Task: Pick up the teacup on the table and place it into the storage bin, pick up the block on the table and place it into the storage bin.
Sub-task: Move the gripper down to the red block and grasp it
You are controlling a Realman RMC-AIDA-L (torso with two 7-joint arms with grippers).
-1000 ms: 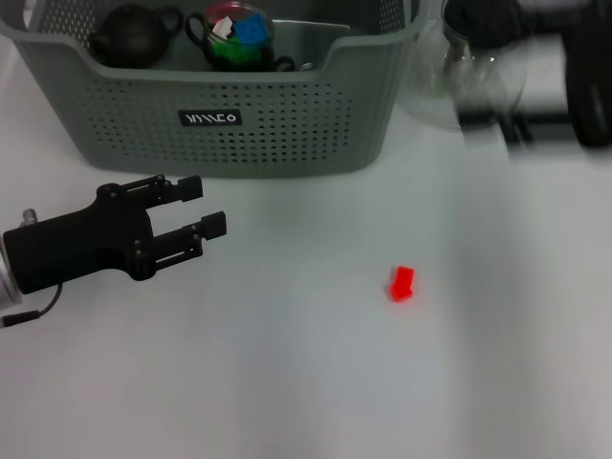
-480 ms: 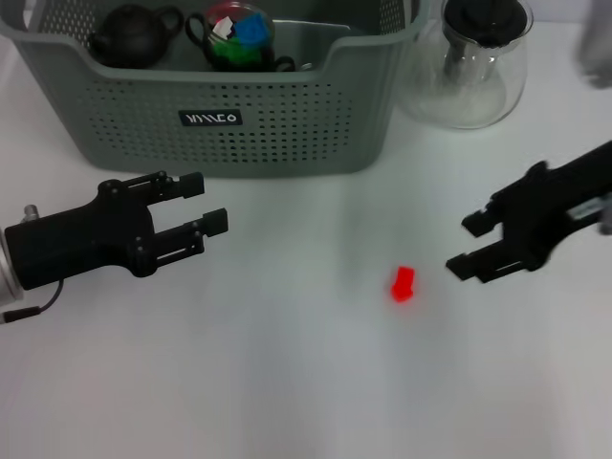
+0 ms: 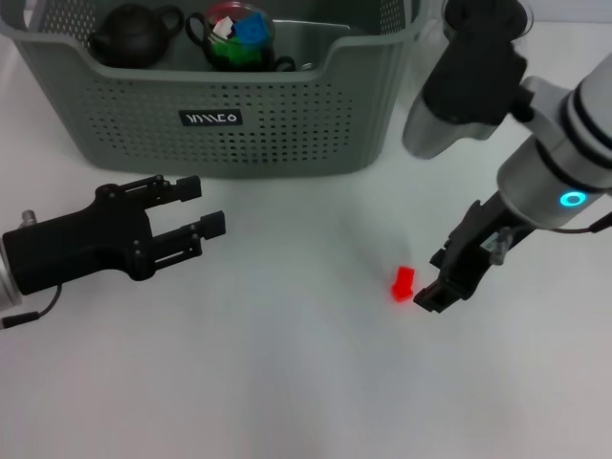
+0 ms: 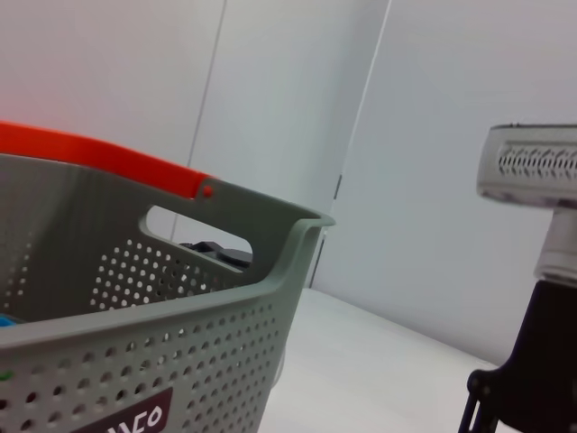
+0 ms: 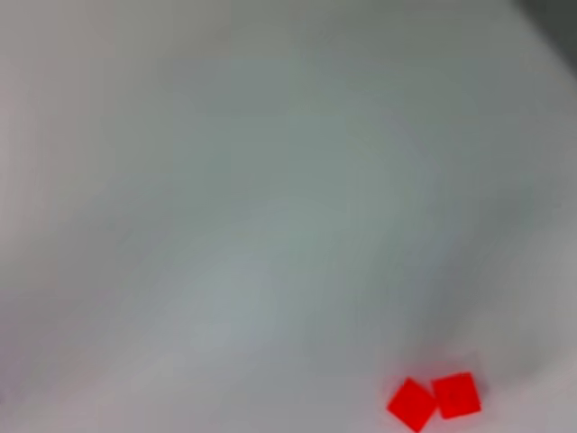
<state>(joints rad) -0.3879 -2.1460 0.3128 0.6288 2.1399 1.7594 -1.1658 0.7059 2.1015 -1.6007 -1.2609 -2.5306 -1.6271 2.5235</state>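
Observation:
Two small red blocks lie on the white table right of centre; the right wrist view shows these blocks [image 5: 434,400] from above. My right gripper [image 3: 431,280] hangs open just to the blocks' right, tilted down toward them, not touching. The grey-green storage bin [image 3: 287,134] stands at the back; its perforated wall [image 4: 225,343] fills the lower left of the left wrist view. A dark teacup [image 3: 232,36] with coloured pieces in it sits inside the bin. My left gripper [image 3: 207,204] hovers open and empty in front of the bin, at the left.
A dark teapot [image 3: 134,36] rests in the bin's left part. A glass carafe [image 3: 421,91] stands right of the bin, mostly hidden behind my right arm [image 3: 535,143]. In the left wrist view the right arm [image 4: 532,379] shows farther off.
My right arm has swung in from the right and come down, its gripper now close beside the red blocks. The left arm, the blocks and the bin have not moved.

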